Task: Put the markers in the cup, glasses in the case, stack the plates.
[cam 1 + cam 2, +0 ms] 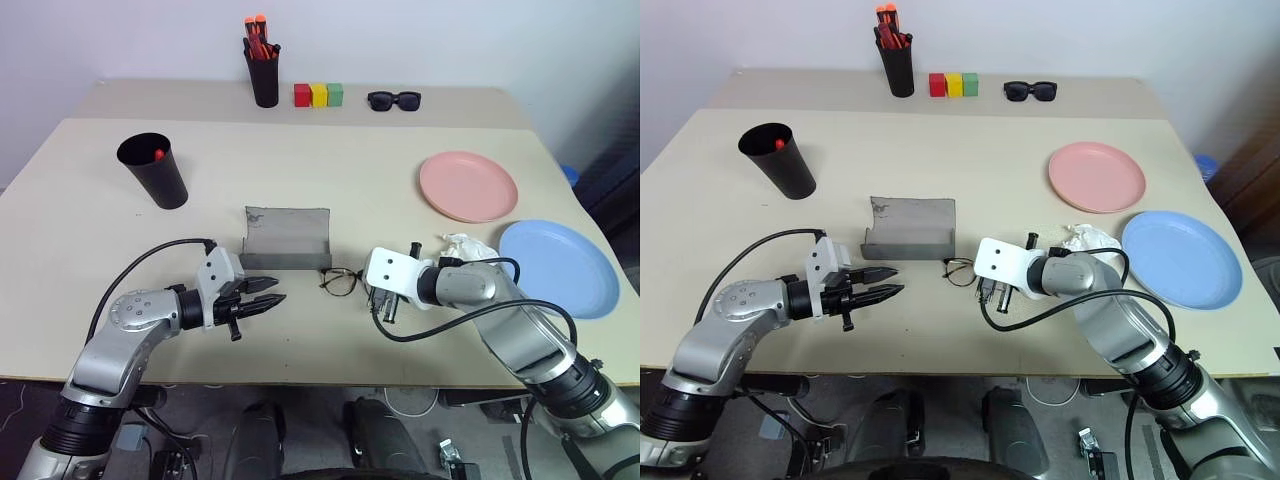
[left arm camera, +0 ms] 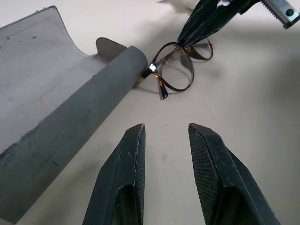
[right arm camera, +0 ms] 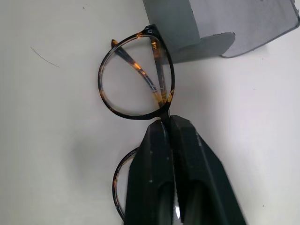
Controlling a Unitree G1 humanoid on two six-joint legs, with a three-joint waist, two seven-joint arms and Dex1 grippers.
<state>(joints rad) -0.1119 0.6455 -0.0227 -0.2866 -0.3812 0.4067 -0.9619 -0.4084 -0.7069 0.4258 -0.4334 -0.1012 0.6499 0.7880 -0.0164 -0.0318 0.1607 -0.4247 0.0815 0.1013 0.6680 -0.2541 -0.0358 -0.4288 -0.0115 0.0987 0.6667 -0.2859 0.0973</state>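
Grey felt case (image 1: 287, 240) sits near the front-mid table, flap laid back and open away from the robot, so the trough is ready to load. Glasses (image 3: 137, 77) lie on the table just beside the case's right end, one lens rim touching or nearly touching it.

R gripper (image 3: 168, 123) is pinched tight on the glasses' bridge, fingers pressed together w/ the thin wire between them. Bridge grip makes sense IMO: stiffest point, keeps pads off lenses. Temples look folded behind the lenses, so frame should go in flat.

L gripper (image 2: 166, 140) hovers near the case's front edge, fingers partly spread, nothing held; aimed at the glasses/case end. Prob staged to steady the case or take a handoff, can't say which.

Black cup (image 1: 154, 171) far left, something red inside, likely a marker cap; can't tell how many are in. Pink plate (image 1: 467, 186) and blue plate (image 1: 558, 266) lie side by side on the right, apart, not stacked. Crumpled white paper/tissue (image 1: 465, 245) between R arm and blue plate.

Surface: matte beige tabletop, seam to a second table behind. Back row: black pen holder w/ orange-red pens (image 1: 263, 70), red/yellow/green blocks (image 1: 318, 95), dark sunglasses (image 1: 394, 100). White wall behind. Dark floor w/ cables below front edge.

Risk: thin frame could pivot in a bridge pinch on lift.
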